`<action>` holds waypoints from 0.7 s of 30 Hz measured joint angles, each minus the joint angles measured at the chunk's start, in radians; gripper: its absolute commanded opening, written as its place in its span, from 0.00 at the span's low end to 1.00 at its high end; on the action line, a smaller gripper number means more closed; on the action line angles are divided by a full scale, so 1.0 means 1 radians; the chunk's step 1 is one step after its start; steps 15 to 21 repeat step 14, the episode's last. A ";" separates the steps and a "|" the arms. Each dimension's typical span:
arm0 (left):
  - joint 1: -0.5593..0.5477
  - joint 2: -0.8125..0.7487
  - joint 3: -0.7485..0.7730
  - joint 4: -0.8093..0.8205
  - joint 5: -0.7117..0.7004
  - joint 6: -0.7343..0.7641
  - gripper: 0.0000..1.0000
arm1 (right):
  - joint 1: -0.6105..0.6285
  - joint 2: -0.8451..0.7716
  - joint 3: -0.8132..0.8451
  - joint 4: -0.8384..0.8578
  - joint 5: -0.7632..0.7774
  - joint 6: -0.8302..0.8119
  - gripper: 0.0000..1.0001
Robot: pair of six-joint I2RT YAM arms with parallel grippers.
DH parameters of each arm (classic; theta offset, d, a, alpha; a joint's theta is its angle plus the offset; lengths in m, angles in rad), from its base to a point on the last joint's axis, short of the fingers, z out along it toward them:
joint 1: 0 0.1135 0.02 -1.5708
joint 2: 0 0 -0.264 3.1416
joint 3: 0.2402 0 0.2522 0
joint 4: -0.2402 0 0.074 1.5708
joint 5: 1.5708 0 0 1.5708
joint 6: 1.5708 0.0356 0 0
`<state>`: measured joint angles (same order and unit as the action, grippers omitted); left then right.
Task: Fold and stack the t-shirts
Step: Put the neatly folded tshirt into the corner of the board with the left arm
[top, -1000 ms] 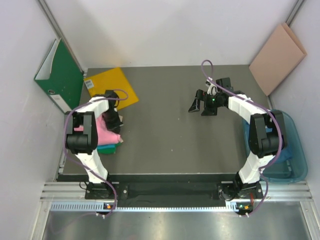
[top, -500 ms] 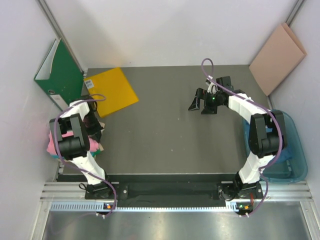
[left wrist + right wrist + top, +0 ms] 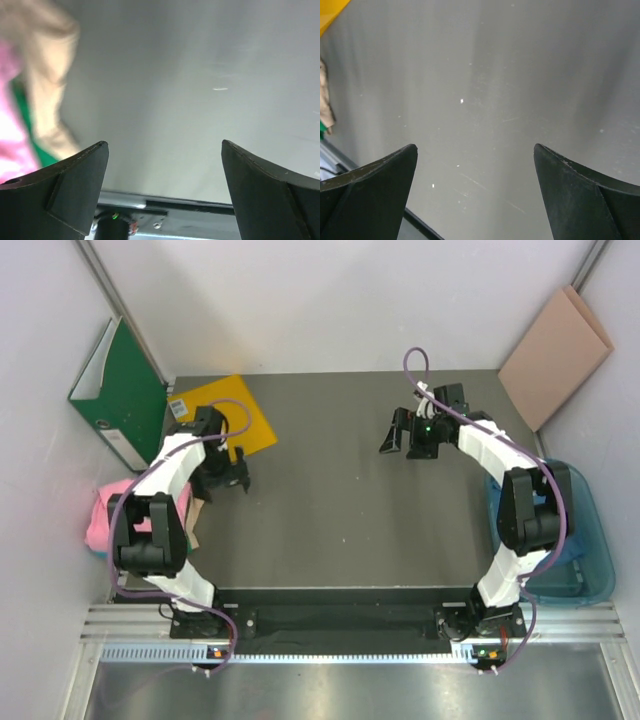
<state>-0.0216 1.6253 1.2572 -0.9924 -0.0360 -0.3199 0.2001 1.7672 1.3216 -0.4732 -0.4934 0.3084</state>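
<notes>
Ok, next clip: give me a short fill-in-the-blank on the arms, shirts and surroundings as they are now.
1. The left gripper and the right gripper both have their fingers ___, holding nothing.
2. The t-shirt pile shows ___ on top.
3. The yellow sheet lies beside a ___ binder.
4. The blue bin stands on the robot's ___ side.
Missing words: open; pink; green; right.

The table (image 3: pixel 340 510) is showing a matt grey face with faint scratches. The pink shirt (image 3: pixel 98 515) is looking like soft cloth, the tub (image 3: pixel 600 570) like glossy see-through plastic, the yellow sheet (image 3: pixel 228 398) perhaps like smooth card.
</notes>
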 measured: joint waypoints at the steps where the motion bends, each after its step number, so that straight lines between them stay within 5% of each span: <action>1: -0.020 0.006 0.015 0.009 0.018 -0.003 0.99 | -0.001 0.000 0.002 -0.006 0.011 -0.003 1.00; 14: -0.293 0.457 0.536 0.058 0.154 0.005 0.99 | -0.109 -0.065 -0.037 -0.089 0.133 -0.050 1.00; 21: -0.293 0.457 0.536 0.058 0.154 0.005 0.99 | -0.109 -0.065 -0.037 -0.089 0.133 -0.050 1.00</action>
